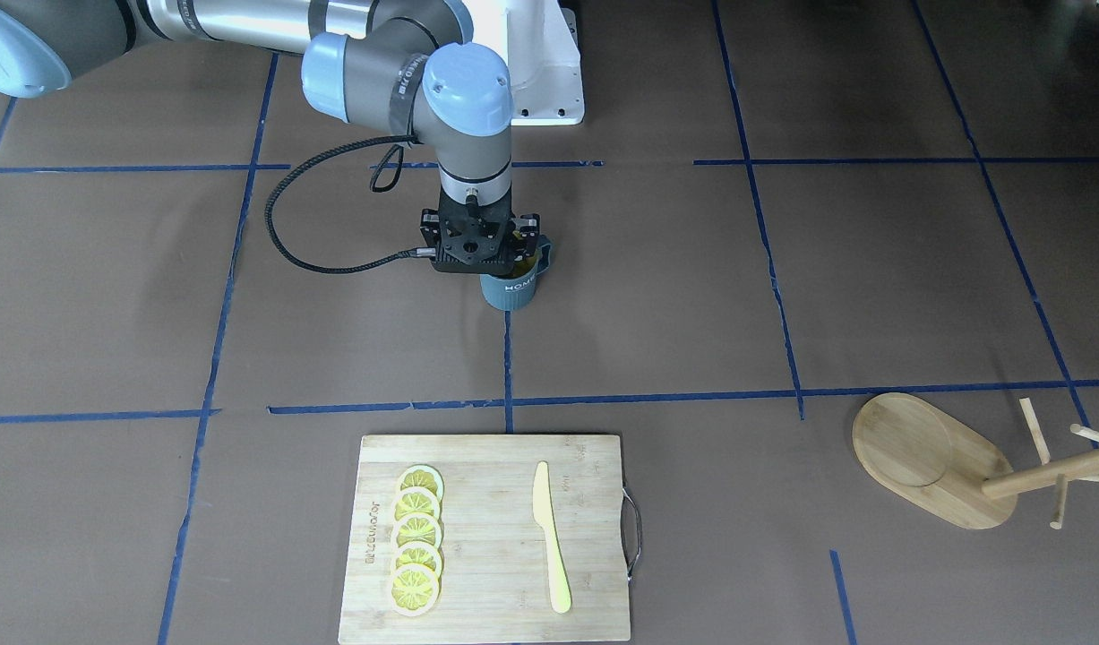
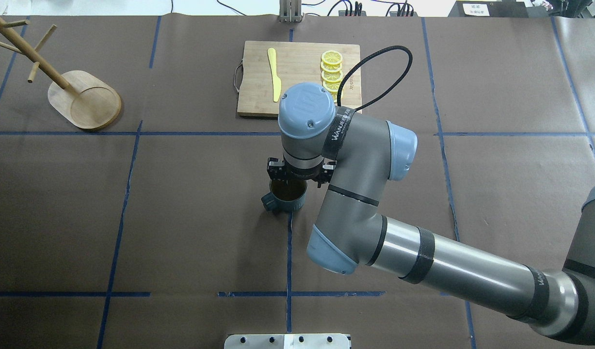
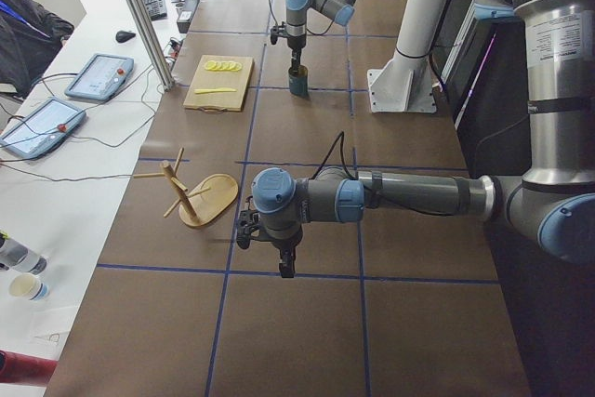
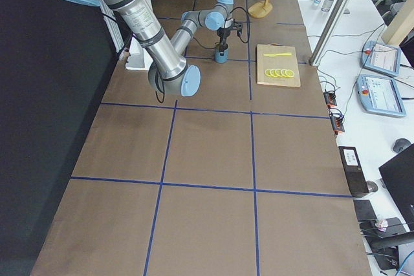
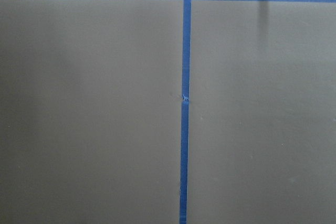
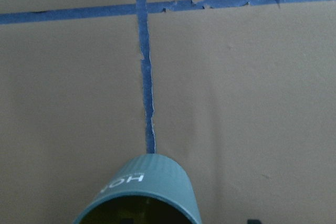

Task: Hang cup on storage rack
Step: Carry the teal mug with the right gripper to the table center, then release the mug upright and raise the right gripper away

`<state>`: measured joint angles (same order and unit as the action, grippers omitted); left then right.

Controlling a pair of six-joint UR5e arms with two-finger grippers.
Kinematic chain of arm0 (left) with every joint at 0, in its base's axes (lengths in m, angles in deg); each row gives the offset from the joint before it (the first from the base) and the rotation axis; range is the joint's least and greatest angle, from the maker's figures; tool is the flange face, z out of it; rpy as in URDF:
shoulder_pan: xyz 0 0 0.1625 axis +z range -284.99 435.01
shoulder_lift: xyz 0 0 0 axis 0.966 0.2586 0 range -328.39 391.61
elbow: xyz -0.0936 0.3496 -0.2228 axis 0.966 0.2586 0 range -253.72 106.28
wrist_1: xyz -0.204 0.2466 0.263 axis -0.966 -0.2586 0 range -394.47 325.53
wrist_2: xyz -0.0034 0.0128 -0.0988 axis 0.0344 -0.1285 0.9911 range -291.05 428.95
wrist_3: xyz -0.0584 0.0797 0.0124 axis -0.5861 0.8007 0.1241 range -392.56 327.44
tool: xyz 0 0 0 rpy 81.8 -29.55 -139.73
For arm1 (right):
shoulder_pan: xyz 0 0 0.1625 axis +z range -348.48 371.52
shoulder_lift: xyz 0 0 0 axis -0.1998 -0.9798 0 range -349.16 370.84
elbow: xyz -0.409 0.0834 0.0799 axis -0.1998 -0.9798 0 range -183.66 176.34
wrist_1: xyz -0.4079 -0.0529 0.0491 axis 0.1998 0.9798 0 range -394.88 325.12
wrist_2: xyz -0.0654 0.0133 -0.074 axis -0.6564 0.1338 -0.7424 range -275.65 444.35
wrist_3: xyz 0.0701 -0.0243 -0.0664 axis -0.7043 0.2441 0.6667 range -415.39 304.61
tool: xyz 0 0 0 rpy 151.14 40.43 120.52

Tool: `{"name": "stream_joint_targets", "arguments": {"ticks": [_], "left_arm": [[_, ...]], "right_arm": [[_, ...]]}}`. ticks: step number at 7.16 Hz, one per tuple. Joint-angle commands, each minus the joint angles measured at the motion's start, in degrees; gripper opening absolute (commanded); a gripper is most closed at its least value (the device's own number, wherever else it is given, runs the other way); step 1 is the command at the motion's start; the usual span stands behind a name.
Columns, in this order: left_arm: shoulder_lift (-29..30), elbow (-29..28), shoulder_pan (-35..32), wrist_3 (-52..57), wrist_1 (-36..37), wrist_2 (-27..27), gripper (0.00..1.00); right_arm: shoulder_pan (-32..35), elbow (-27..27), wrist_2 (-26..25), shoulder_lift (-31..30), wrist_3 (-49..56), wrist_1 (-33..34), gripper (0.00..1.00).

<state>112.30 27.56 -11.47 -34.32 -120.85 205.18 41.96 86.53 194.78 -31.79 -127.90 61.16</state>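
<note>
Right gripper [image 1: 483,253] points straight down on top of the cup [image 1: 511,288], its black body covering part of the rim. The fingers are hidden under that body in the front and overhead views and do not show in the right wrist view. We cannot tell whether they clamp the rim or stand free of it.

The cup stands upright on the brown table [image 1: 110,296], near its middle, on a blue tape line [image 1: 506,358]. Its handle points toward the robot's left. In the right wrist view the ribbed wall and the white "HOME" lettering fill the bottom edge.

Left gripper [image 3: 286,265] shows only in the left side view, hanging above the table and pointing down. We cannot tell whether it is open or closed. Its wrist camera sees only bare table and crossing tape.

Beyond the cup, on the operators' side, lies a bamboo cutting board [image 1: 486,475] carrying 5 lemon slices [image 1: 417,537] in a row and 1 yellow knife [image 1: 549,537] beside them.

The storage rack [image 2: 91,104] stands upright at the far corner on the robot's left, well apart from the cup. Nothing hangs on its pegs.
</note>
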Motion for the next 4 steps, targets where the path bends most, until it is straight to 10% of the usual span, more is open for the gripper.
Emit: {"name": "stream_joint_targets", "arguments": {"ticks": [1, 4], "left_arm": [[0.0, 0.05, 0.0, 0.0, -0.1, 0.0, 1.0], [0.0, 1.28, 0.0, 0.09, 0.08, 0.0, 1.0]], "right_arm": [[4.96, 4.53, 5.47, -1.39, 2.1, 0.21, 1.0], [16.71, 8.41, 13.2, -9.89, 18.39, 0.47, 1.0]]}}
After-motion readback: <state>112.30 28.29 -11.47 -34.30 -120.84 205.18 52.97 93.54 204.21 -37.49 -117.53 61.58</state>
